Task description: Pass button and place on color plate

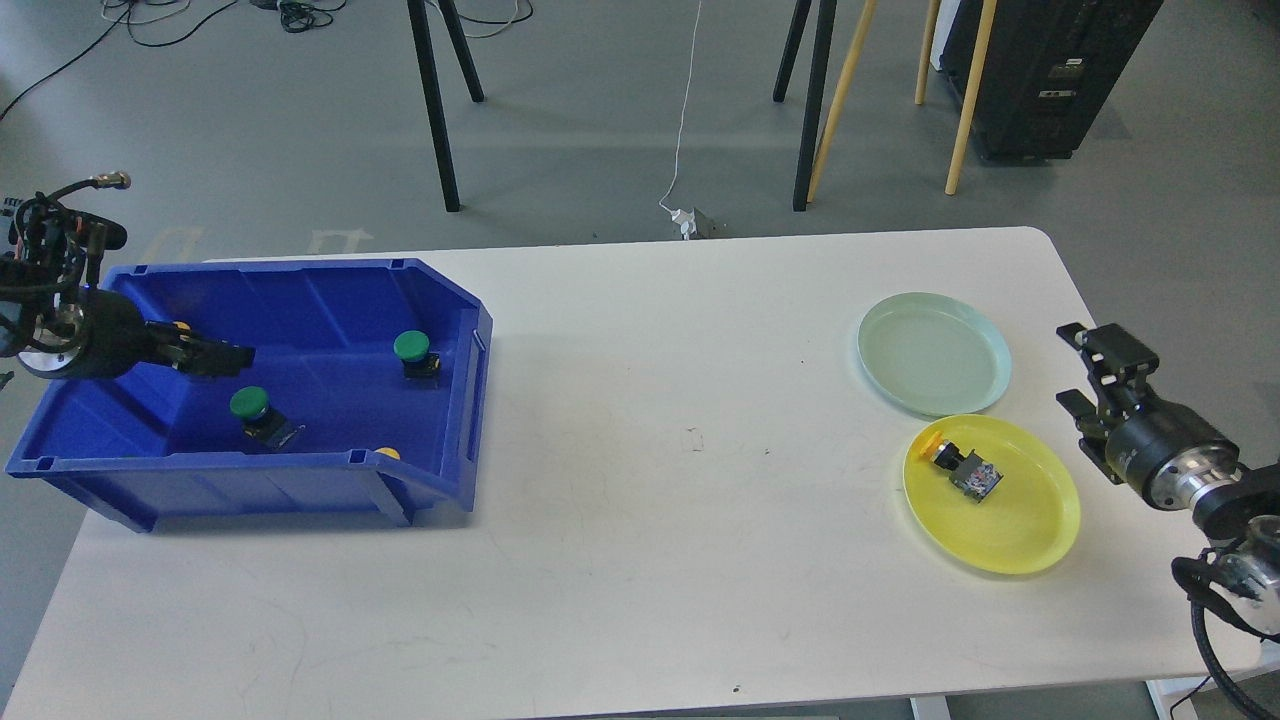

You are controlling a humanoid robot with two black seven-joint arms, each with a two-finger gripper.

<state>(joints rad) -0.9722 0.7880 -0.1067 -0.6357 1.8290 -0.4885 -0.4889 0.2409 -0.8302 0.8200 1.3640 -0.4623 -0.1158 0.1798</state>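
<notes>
A blue bin [300, 290] at the left holds two green buttons [411, 346] [249, 403]. A bit of a yellow button [388, 453] shows behind the bin's front wall. My left gripper [228, 357] reaches into the bin, left of the green buttons. Its fingers are dark and I cannot tell them apart. A yellow spot [180, 326] shows just behind it. A yellow plate [1030, 520] at the right holds a yellow button [958, 466] lying on its side. A pale green plate [933, 352] behind it is empty. My right gripper [1072, 368] is open and empty, just right of both plates.
The white table [650, 420] runs between the bin and the plates. Its right edge lies close to my right arm. Chair and stand legs and a cable are on the floor behind the table.
</notes>
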